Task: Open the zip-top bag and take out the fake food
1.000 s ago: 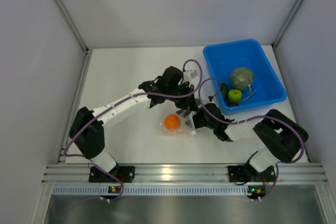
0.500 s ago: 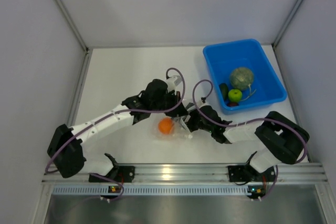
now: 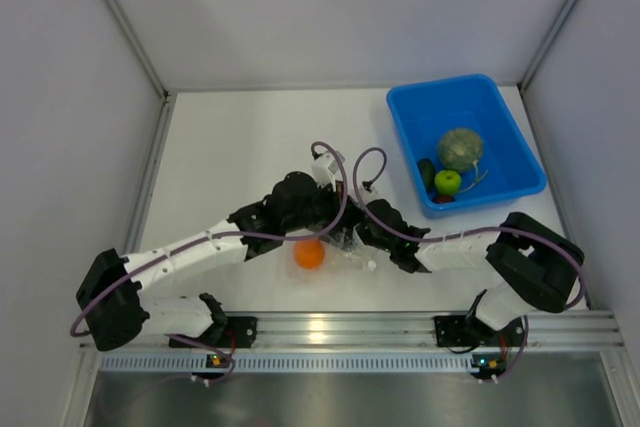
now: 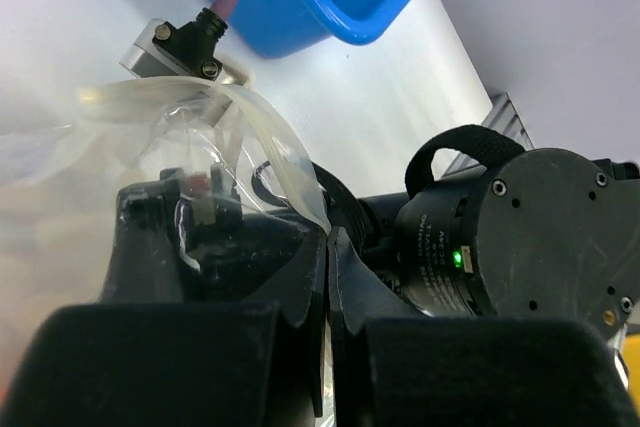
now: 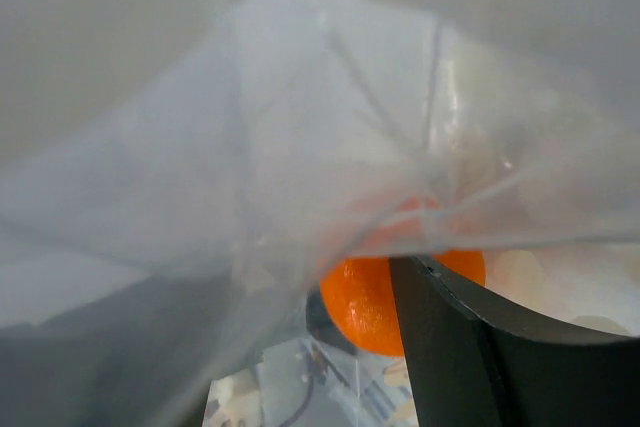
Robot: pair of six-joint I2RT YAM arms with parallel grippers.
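Lately drags the zip-top bag (image 3: pixel 340 244) back toward the near rail and a little leftward across the bench (image 3: pixel 230 137), taking the orange (image 3: pixel 309 254) along, apparently inside the film. Had both lying further out a second ago, closer to the blue bin (image 3: pixel 480 107). Folds the right arm in to do so, elbow swung wide to the left.

Keeps the left pincer (image 4: pixel 328 247) clamped tight on a fold of the bag's rim, fingertips pressed together with clear plastic caught between. Brings the right pincer (image 3: pixel 360 243) in against the bag's other side, narrowing from wide over the last second. Cannot tell from the wrist view whether closed on anything yet. Shows only one dark finger (image 5: pixel 470 347) there, just beside the orange seen through the film.

Leaves the orange as the only piece with the bag. Finds the melon (image 3: pixel 460 148) and the green apple (image 3: pixel 447 181) already in the bin, well apart from it.

Suggests most of the removal done and the last piece in hand, and looks like setting up two opposed holds to draw the mouth open. Calls next for a firm hold by the right side before any pulling apart. Risks the thin film slipping out of one grip, or the orange rolling free toward the near edge.
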